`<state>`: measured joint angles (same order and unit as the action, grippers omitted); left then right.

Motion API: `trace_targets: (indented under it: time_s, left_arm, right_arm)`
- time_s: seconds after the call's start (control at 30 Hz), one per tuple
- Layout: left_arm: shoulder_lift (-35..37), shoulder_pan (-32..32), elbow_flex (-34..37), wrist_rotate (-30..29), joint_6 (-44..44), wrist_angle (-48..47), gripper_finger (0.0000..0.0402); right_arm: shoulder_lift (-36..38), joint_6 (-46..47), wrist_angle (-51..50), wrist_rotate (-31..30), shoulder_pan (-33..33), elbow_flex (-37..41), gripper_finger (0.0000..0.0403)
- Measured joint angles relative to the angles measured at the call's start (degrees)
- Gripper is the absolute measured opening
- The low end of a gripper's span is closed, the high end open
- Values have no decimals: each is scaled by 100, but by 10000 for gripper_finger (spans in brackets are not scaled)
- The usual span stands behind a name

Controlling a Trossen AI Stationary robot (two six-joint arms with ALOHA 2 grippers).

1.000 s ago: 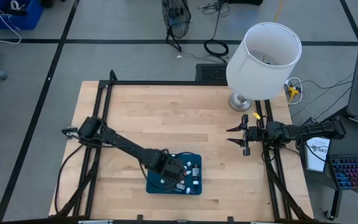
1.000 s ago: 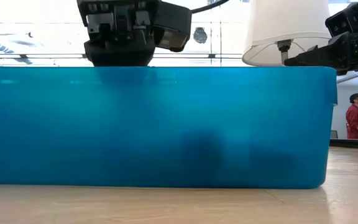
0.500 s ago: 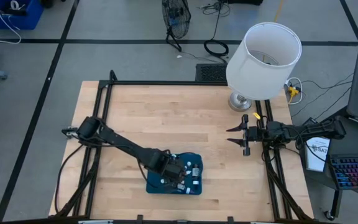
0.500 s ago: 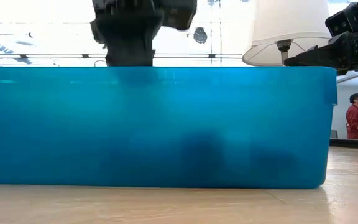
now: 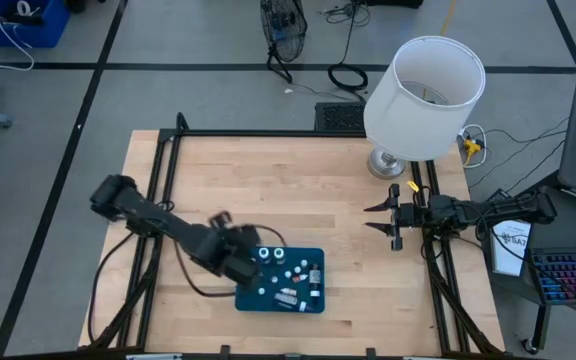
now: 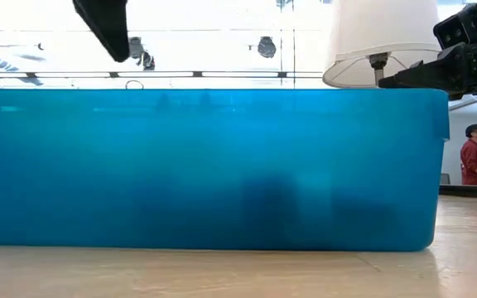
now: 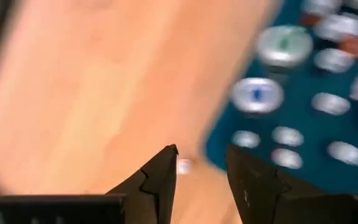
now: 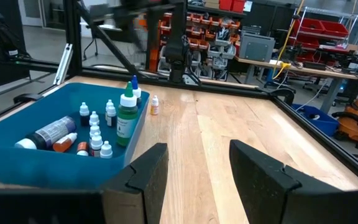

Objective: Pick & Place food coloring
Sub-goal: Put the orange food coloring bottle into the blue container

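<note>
Beside the blue bin [image 5: 313, 303]: my left jaws [image 7: 201, 165], parted, empty.
Food coloring bottles [image 8: 98, 134]: inside the bin; one small bottle [image 8: 155, 105] on the table just outside.
Right jaws [image 5: 380, 219]: parted, well apart from the bin.

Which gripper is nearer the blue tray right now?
Left. The left gripper hangs at the blue tray's left edge, jaws apart and empty. The right gripper waits open at the table's right side, well away from the tray.
</note>
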<state>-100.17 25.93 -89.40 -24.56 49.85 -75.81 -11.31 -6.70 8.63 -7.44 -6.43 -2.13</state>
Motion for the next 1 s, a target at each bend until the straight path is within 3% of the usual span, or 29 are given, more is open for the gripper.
trace_targets:
  time_s: [0.07, 0.17, 0.47, 0.77, 1.0]
  left_arm:
    - [309, -3, 274, -270, 590, -233, 143]
    - [722, -129, 836, -191, 1086, -166, 143]
    - [982, -597, 2465, 1189, 834, 1192, 166]
    - [941, -781, 2956, 1255, 329, 1913, 223]
    - [943, -793, 3205, 1257, 381, 2229, 239]
  right_arm:
    - [-2, 0, 3, 2, -1, 0, 161]
    - [-2, -2, -1, 0, -1, 0, 160]
    - [-1, 0, 8, 0, 1, 0, 160]
    - [-2, -1, 8, 1, -1, 0, 160]
    - [-2, 0, 9, 2, 0, 0, 161]
